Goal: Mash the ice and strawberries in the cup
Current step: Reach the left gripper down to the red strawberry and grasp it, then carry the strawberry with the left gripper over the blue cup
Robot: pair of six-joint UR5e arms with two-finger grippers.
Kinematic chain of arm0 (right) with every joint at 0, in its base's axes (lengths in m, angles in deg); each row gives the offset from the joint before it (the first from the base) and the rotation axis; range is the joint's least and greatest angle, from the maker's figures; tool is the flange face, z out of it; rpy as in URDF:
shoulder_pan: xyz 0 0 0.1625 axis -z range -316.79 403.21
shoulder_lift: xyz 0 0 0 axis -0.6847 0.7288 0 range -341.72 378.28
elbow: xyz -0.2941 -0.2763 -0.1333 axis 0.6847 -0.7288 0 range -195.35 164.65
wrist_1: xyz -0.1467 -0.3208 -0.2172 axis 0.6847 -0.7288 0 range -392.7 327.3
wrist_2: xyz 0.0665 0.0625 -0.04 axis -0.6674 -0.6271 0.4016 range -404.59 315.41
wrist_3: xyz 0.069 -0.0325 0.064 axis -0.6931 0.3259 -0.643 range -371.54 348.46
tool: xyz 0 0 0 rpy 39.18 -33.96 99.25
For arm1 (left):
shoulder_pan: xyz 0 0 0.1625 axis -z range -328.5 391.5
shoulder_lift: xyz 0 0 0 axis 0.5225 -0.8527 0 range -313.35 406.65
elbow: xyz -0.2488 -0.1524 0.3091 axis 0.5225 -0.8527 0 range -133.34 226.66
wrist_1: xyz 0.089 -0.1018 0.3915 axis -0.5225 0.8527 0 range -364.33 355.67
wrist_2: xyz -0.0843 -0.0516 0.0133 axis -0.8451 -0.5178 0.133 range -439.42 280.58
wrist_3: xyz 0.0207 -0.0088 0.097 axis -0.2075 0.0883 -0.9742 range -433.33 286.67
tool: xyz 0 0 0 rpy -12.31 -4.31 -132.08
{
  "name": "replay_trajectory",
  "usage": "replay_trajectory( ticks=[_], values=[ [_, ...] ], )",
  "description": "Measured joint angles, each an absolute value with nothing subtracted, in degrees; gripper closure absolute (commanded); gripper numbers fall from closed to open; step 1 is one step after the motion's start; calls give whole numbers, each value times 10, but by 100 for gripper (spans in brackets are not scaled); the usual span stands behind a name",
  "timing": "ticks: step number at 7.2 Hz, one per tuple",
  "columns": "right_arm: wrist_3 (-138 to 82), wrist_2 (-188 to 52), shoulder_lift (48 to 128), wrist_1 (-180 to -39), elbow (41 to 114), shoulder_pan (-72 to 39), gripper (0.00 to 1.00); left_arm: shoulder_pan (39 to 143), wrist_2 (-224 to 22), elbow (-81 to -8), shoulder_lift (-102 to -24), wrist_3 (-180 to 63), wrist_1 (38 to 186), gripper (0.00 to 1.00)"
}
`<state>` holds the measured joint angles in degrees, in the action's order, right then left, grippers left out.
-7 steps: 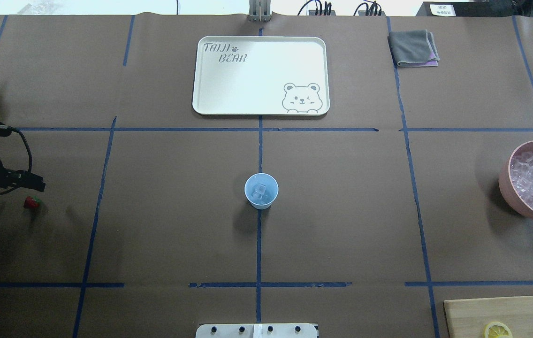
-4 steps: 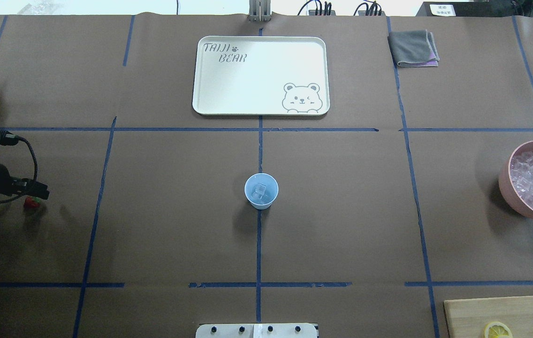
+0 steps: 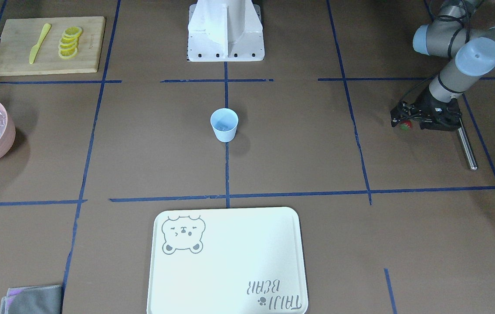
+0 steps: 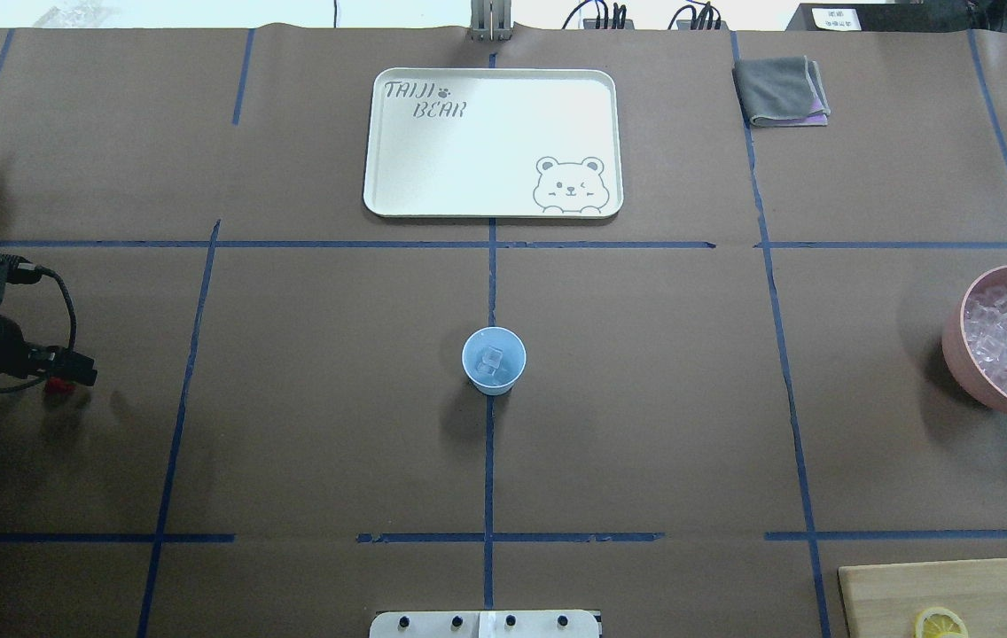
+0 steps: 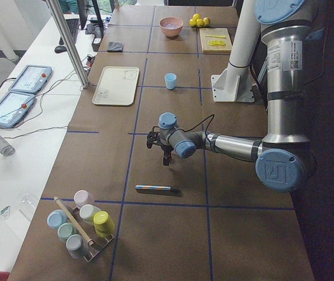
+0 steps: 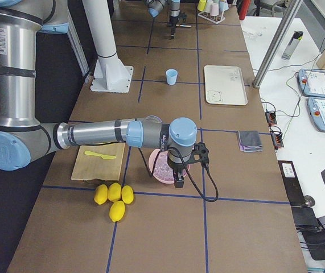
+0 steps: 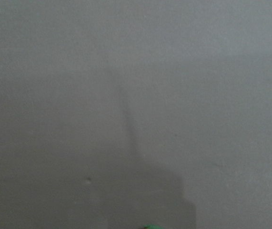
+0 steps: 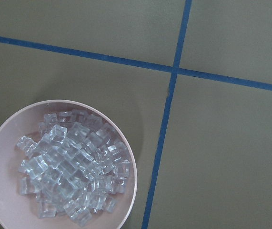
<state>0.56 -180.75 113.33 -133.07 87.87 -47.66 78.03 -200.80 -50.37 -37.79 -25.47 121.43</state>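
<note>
The light-blue cup (image 4: pixel 494 359) stands at the table's middle with a few clear ice cubes (image 4: pixel 492 358) in it; it also shows in the front view (image 3: pixel 224 124). The small red strawberry (image 3: pixel 405 126) lies on the table at my far left, mostly hidden in the overhead view (image 4: pixel 55 385). My left gripper (image 4: pixel 69 377) is low over it; its fingers are wide open and just starting to close. My right gripper (image 6: pixel 177 181) hangs over the pink bowl (image 8: pixel 126 157) of ice (image 8: pixel 71 169); I cannot tell its state.
A white bear tray (image 4: pixel 493 142) lies at the back middle, with a grey cloth (image 4: pixel 781 90) to its right. A cutting board (image 3: pixel 86 43) holds lemon slices (image 3: pixel 69 41) and a yellow knife. A metal rod (image 3: pixel 466 146) lies beside the left gripper.
The left gripper has moved down over the strawberry, which now shows only as a small red patch under it. The cup and bowl have not moved.
</note>
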Motion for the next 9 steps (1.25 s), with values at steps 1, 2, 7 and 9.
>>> replay_trajectory(
  ticks=[1, 2, 7, 9],
  values=[
    [6, -1807, 1133, -1331, 879, -477, 0, 779, -2008, -504, -375, -254, 1218, 56],
    [5, -1807, 1133, -1331, 879, -477, 0, 778, -2009, -506, -370, -248, 1220, 83],
    [4, -1807, 1133, -1331, 879, -477, 0, 778, -2008, -532, -365, -234, 1218, 100],
    [3, -1807, 1133, -1331, 881, -477, 1, 783, -2010, -582, -376, -234, 1181, 100]
  ],
)
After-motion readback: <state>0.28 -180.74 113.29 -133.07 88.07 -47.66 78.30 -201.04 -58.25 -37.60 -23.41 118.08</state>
